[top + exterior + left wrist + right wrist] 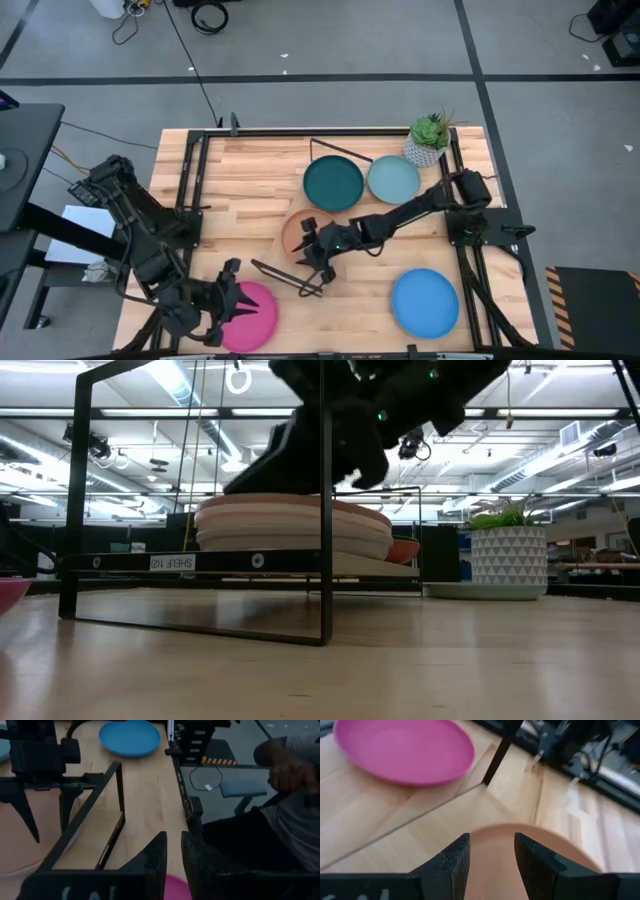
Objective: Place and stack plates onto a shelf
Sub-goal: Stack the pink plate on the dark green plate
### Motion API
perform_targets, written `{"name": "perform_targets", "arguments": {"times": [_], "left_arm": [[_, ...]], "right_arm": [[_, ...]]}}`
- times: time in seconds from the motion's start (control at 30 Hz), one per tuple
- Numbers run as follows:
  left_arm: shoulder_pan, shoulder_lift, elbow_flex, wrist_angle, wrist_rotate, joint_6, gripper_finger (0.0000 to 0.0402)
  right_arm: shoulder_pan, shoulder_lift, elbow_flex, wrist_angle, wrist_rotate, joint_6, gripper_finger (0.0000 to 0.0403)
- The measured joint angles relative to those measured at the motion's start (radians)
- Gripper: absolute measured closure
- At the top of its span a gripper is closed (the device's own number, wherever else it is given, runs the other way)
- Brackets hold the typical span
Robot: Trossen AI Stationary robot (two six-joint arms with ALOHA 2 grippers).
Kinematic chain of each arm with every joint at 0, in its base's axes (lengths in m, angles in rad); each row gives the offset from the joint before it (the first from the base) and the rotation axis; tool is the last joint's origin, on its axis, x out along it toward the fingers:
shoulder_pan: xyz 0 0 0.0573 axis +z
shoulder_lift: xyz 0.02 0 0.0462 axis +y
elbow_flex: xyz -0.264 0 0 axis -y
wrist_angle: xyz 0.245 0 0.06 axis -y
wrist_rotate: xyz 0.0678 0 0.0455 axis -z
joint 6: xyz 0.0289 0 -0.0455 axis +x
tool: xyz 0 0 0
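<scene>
A stack of plates [295, 525] sits on the black-framed shelf [200, 562]; its top plate is tan [295, 230]. My right gripper [316, 247] hangs partly open just over that plate [492, 855], near its rim. I cannot tell whether it touches. The pink plate [255, 315] lies near the table's near edge, with my left gripper [226, 292] nearly shut high above it. The dark teal plate [333, 183] sits on the shelf; the light blue plate [393, 178] and bright blue plate [425, 303] lie flat on the table. My left gripper is high above the pink plate with its two fingers nearly closed, coming in from the table's left side. Only a sliver of pink shows far back between them. The plate's rim [10, 595] sits low at the tabletop.
A potted plant [430, 140] stands at the far right corner. The shelf's wire frame [285, 272] juts out between the two grippers. A person [290, 770] sits beyond the table's near edge. Bare wood lies between the pink and bright blue plates.
</scene>
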State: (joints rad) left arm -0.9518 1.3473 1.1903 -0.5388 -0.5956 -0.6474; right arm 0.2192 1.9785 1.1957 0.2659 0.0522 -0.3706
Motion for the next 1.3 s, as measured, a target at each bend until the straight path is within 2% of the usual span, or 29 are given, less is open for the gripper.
{"name": "perform_targets", "arguments": {"times": [0.13,0.23,0.4,0.5,0.57,0.83,1.07,1.3], "left_arm": [[0.001,0.0,0.0,0.001,0.019,-0.02,0.034],[0.001,0.0,0.0,0.005,0.03,0.023,0.034],[0.0,0.003,0.0,0.004,0.042,0.032,0.034],[-0.002,0.028,0.0,0.005,0.059,0.024,0.034],[-0.008,0.052,0.0,0.003,0.069,0.009,0.034],[-0.012,0.185,0.0,0.004,0.186,-0.135,0.034],[-0.012,0.304,0.0,0.005,0.311,-0.309,0.034],[-0.012,0.404,0.0,0.087,0.34,-0.435,0.0334]], "right_arm": [[-0.018,-0.007,-0.001,-0.054,-0.02,0.001,0.0243],[-0.017,-0.054,-0.001,-0.059,-0.02,-0.006,0.0243],[-0.018,-0.101,-0.001,-0.124,0.007,-0.012,0.0243],[-0.026,-0.1,-0.018,-0.124,-0.047,0.024,0.0243],[-0.027,-0.1,-0.043,-0.122,-0.045,0.036,0.0243],[0.027,-0.197,-0.134,-0.155,0.135,0.07,0.0243],[0.105,-0.345,-0.161,-0.306,0.377,0.135,0.0243],[0.153,-0.42,-0.163,-0.437,0.482,0.244,0.0243]]}}
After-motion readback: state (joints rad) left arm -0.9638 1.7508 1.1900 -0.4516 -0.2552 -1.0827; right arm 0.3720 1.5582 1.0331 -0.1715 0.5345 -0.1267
